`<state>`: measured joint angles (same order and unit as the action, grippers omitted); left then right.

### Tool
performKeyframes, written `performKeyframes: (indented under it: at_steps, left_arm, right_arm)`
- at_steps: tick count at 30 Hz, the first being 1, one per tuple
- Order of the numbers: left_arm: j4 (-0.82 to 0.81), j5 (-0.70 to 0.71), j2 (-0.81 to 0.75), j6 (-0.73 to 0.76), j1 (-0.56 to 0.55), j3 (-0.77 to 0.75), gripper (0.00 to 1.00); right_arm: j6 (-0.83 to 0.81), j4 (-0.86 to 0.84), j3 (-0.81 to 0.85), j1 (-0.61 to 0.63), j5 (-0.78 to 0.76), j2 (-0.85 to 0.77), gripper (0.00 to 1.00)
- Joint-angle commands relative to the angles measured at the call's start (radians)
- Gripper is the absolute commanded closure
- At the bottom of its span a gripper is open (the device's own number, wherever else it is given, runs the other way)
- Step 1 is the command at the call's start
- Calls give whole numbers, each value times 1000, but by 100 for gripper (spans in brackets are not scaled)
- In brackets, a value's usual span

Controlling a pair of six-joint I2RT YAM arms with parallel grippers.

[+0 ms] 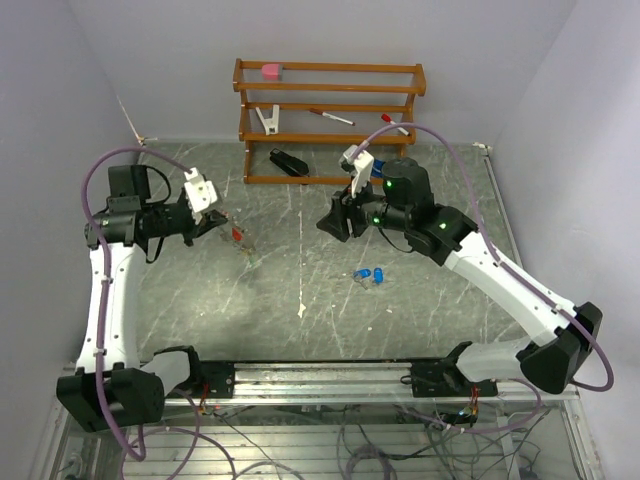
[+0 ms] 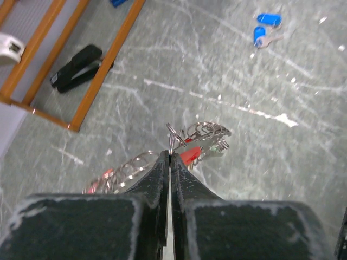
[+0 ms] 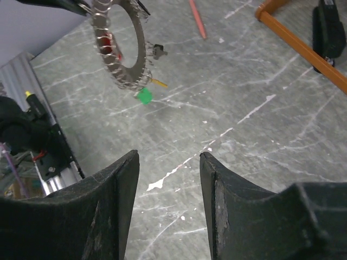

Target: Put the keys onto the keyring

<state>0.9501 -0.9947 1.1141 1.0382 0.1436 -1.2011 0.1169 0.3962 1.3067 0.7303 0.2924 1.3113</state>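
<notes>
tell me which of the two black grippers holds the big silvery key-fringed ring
The left gripper: its jaws are shut on the silvery keyring. The right gripper is open, empty, apart from it.

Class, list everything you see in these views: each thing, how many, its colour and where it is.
keys: two, blue heads, loose on the table
keyring: one, silvery, in the left gripper
stapler: one, black, at the rack's foot
rack: one, orange-brown wood, table's far edge
pens: two, red and white, rack's middle shelf
pink object: one, rack's top shelf
white object: one, middle shelf, left end
table: one, grey-green, scratched
left gripper: one, black, shut on the keyring
right gripper: one, black, open, empty
</notes>
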Motion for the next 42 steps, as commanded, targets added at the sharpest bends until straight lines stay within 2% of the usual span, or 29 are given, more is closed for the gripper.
performKeyframes:
  at_steps: [1, 5, 10, 16, 22, 25, 33, 42]
  left_arm:
    - [-112, -38, -6, -196, -99, -65, 93]
    - [-120, -25, 15, -254, -175, -80, 93]
    - [-123, -12, 44, -324, -212, -132, 93]
    - [-64, -7, 48, -337, -266, -189, 93]
    - [-3, 92, 45, -324, -376, -219, 93]
    - [-36, 131, 27, -380, -423, -207, 93]
    - [-114, 96, -7, -526, -442, -180, 93]
    - [-69, 61, -59, -494, -499, -183, 93]
  right_arm:
    - [-35, 18, 21, 0, 92, -34, 52]
    - [-28, -6, 23, 0, 160, -40, 52]
    - [-21, -13, 22, 1, 193, -34, 53]
    - [7, -100, 3, 0, 241, -58, 54]
    - [-14, -72, 80, 1, 287, -5, 59]
    - [-23, -67, 100, 1, 300, 6, 60]
    - [8, -170, 45, 1, 336, 9, 62]
    - [62, -342, -21, 1, 268, 21, 64]
